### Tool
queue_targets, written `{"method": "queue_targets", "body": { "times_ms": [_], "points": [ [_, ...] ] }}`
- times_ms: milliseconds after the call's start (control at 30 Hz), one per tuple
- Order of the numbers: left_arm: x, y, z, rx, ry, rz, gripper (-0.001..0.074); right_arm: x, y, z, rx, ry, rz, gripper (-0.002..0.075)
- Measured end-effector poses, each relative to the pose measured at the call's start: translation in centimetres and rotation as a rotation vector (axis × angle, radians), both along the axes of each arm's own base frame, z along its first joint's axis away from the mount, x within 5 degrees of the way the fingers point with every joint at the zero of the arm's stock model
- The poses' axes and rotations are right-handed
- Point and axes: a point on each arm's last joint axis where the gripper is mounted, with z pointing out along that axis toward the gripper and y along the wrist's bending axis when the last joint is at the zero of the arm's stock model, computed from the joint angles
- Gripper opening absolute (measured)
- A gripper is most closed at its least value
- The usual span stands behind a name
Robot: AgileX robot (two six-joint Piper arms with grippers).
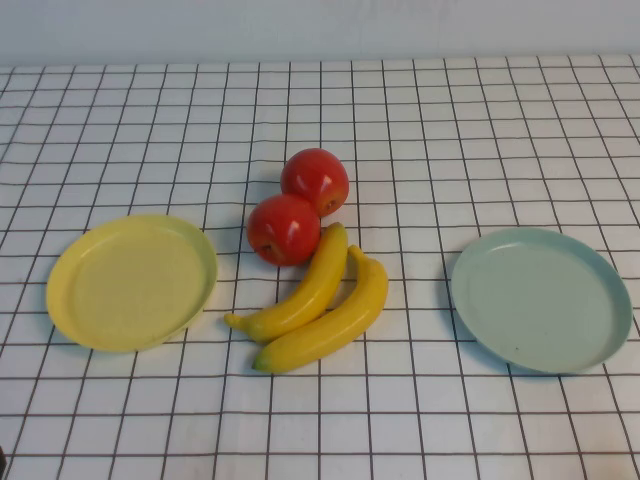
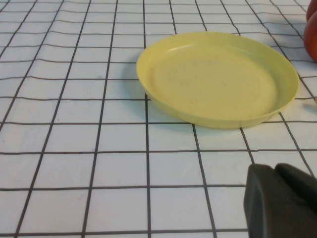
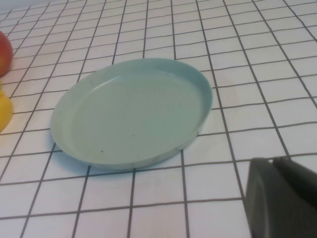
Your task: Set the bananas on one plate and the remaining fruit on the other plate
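Observation:
Two yellow bananas (image 1: 318, 298) lie side by side on the checked cloth in the middle. Two red apples (image 1: 298, 206) touch each other just behind them. The pale yellow plate (image 1: 75, 300) lies empty at the left and also shows in the left wrist view (image 2: 163, 101). The pale blue-green plate (image 1: 600, 330) lies empty at the right and also shows in the right wrist view (image 3: 64, 134). My left gripper (image 2: 276, 168) is shut and empty, short of the yellow plate. My right gripper (image 3: 271, 159) is shut and empty, short of the blue-green plate. Neither gripper shows in the high view.
A white cloth with a black grid (image 1: 420, 120) covers the table up to a pale wall at the back. An apple's edge (image 2: 312, 29) shows in the left wrist view. An apple (image 3: 4, 52) and a banana tip (image 3: 4, 111) show in the right wrist view.

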Motion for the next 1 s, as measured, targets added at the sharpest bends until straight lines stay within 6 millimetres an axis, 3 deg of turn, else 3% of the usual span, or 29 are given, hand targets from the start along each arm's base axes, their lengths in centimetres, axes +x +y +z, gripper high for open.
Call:
{"method": "queue_targets", "body": {
  "times_ms": [667,733,900,1000],
  "points": [
    [0.0,0.0,0.0,-0.002,-0.005,0.002,-0.0005,0.0,0.0,0.0,0.0,0.0,0.0,-0.0017],
    [0.1,-0.1,0.3,-0.085,-0.032,0.018,-0.0005,0.0,0.0,0.0,0.0,0.0,0.0,-0.0017],
    [0.4,-0.4,1.9,-0.76,-0.128,0.107,-0.0005,0.0,0.0,0.0,0.0,0.0,0.0,-0.0017],
    [0.4,-0.2,2.6,-0.881,-0.188,0.123,-0.0005,0.0,0.0,0.0,0.0,0.0,0.0,-0.0017]
  ]
}}
